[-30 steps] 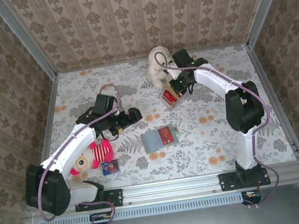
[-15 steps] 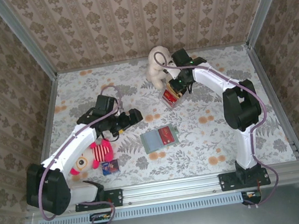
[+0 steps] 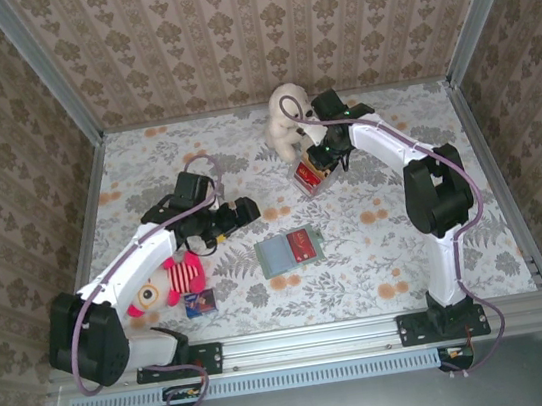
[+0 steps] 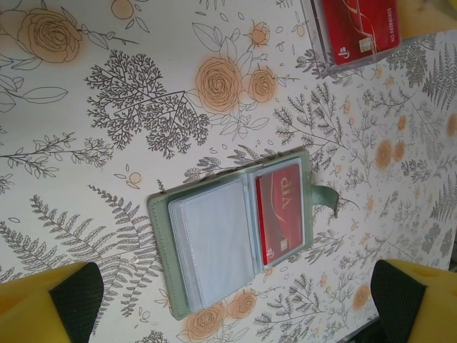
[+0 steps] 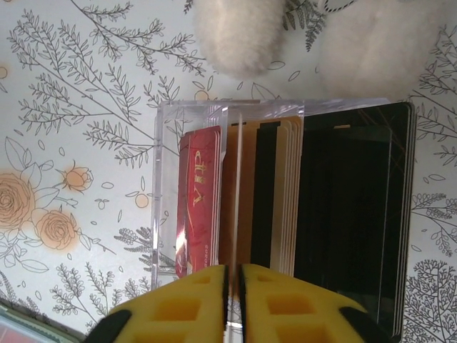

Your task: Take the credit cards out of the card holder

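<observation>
Two arms extending

Left arm point(image 3: 147, 251) is stretching inward, left gripper point(image 3: 242, 211) gaping empty beside the open card holder point(image 4: 214, 250) at centre, red credit card point(image 4: 280, 214) inside. Right arm point(image 3: 395, 150) is reaching far, right gripper point(image 5: 233, 286) opening to release a thin card point(image 5: 233, 179) in a clear box point(image 5: 168, 186).

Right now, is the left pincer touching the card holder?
Apart. The top external view shows a strip of bare tablecloth between the open left pincer and the card holder.
</observation>
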